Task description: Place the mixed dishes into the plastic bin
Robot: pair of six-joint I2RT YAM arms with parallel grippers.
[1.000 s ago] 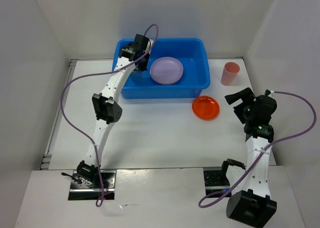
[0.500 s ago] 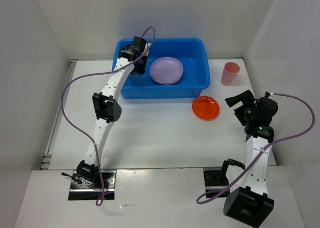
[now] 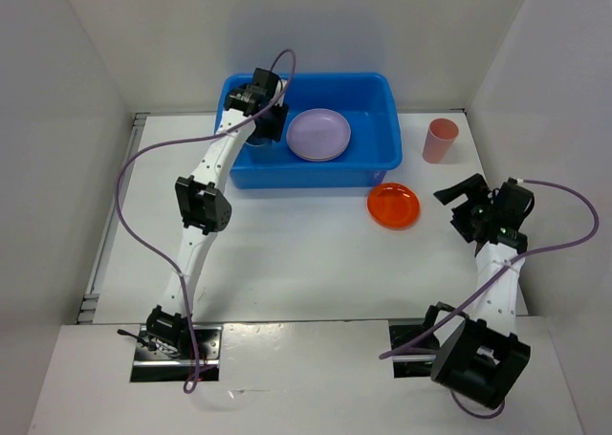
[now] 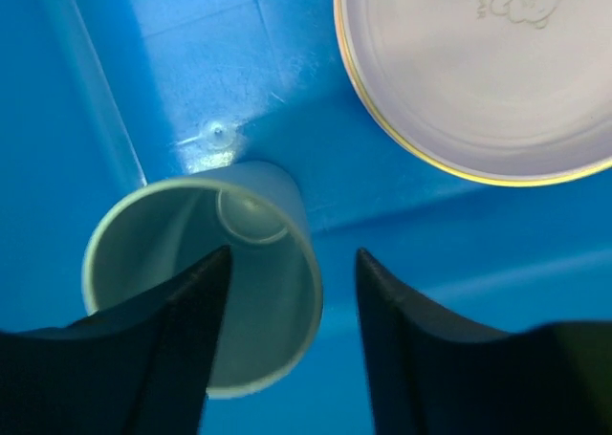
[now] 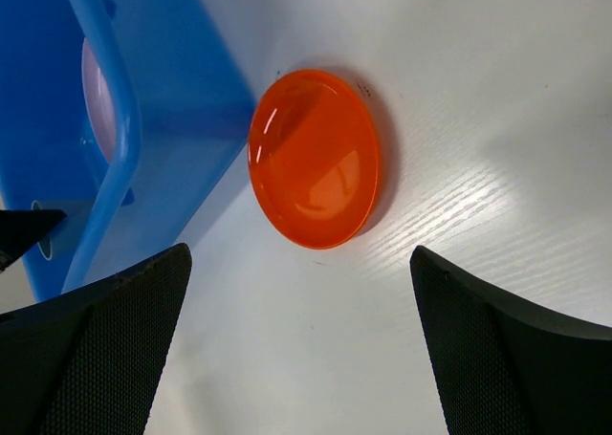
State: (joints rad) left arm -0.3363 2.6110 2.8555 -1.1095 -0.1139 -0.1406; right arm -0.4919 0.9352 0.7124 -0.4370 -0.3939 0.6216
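Currently on hand, 7 entries:

1. plastic bin (image 3: 375,110): bright blue, far ctr of bench (image 3: 287,253), long side toward the arms.
2. lavender plate (image 3: 318,134): flat on bin floor, approx. ctr. Thin yellow edge shows under its rim in L wrist view.
3. light-blue cup (image 4: 258,292): inside bin, L end, near lavender plate but apart from it. Mouth faces the L wrist cam.
4. L fingers (image 4: 186,358): down inside bin, apart. One sits over the cup mouth, the other outside the cup wall w/ blue floor showing between. Whether the inner one touches the cup: can't tell.
5. orange plate (image 3: 393,206): on bench, outside bin, just beside its front R corner, hollow side up.
6. salmon-pink cup (image 3: 440,140): on bench, R of bin, near its R wall, not touching. Upright or inverted: can't tell.
7. R fingers (image 5: 96,358): spread wide, holding nothing, above bench R of orange plate, well apart from it.
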